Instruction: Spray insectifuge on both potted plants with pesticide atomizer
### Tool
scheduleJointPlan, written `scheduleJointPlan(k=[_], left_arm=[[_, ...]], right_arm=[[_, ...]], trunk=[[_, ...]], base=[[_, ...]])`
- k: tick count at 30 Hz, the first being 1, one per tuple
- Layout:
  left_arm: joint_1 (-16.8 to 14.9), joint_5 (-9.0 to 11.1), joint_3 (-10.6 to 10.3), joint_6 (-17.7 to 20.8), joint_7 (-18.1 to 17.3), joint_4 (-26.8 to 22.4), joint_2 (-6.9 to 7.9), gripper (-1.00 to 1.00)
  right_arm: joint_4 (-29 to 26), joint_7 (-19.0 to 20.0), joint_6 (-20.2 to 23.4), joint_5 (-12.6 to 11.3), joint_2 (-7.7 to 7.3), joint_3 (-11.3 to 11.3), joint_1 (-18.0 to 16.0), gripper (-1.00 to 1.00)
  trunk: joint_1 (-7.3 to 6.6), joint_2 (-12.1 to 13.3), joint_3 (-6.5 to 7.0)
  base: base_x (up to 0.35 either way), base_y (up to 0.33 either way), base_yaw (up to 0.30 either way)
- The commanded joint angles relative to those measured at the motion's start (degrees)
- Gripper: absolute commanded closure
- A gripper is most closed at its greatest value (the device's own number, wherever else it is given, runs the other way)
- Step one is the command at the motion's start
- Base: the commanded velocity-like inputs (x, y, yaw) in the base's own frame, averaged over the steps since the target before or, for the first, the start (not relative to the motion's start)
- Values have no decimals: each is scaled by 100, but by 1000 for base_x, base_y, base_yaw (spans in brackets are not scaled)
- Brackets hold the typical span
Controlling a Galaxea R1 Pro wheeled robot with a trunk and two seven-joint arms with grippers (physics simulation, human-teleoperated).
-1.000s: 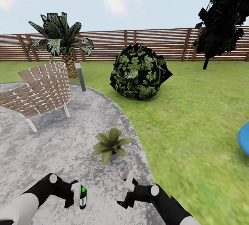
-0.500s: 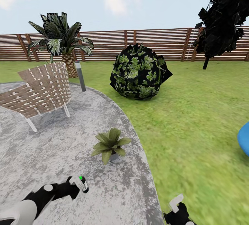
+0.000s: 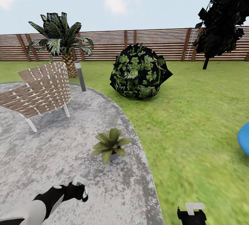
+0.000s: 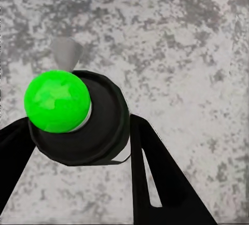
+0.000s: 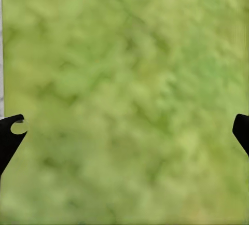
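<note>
Stone patio (image 3: 52, 149) ringed by lawn (image 3: 193, 121), plant (image 3: 110, 144) near patio's edge, my left gripper (image 3: 80, 189) clamping atomizer (image 4: 78, 116) just short of plant, my right gripper (image 3: 193, 211) spread wide over lawn

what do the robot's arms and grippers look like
The left arm has a white glossy shell nearer the body, then black links. The left gripper has flat black tapering fingers. The right gripper shows black pointed fingertips, and a white angular piece tops its black body.
</note>
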Motion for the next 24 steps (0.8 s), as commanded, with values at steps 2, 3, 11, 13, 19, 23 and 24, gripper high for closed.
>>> scheduleJointPlan(k=[2, 3, 11, 13, 19, 23, 24], left_arm=[[-11, -39, 34, 322, -39, -9, 29, 100], [-26, -41, 27, 734, -51, -21, 45, 100], [-217, -661, -53, 2955, -1369, -813, 175, 100], [-246, -1183, -47, 3397, -1514, -1227, 184, 100], [-301, -1675, -50, 3887, -2241, -1880, 171, 100], [-325, -1833, -50, 3910, -2429, -1950, 139, 100], [-325, -1839, -50, 3913, -2436, -1952, 124, 100]], right_arm=[[6, -10, -29, -64, 12, 50, -2, -100], [7, -12, -31, -65, 25, 50, -1, -100], [14, -1, -33, -68, 57, 56, 28, -100], [15, 2, -32, -66, 78, 58, 46, -100], [14, 3, -34, -69, 89, 59, 54, -100], [9, 3, -35, -71, 96, 59, 69, -100], [9, 3, -36, -71, 96, 59, 70, -100]], trunk=[[-1, -2, -5], [-1, -2, -5], [-1, -2, -5], [-1, -2, -5], [-1, -2, -5], [-1, -2, -5], [-1, -2, -5]], base=[[0, 0, 0], [0, 0, 0], [0, 0, 0], [48, 0, 0], [276, 29, 0], [320, 151, 0], [305, 200, 0]])
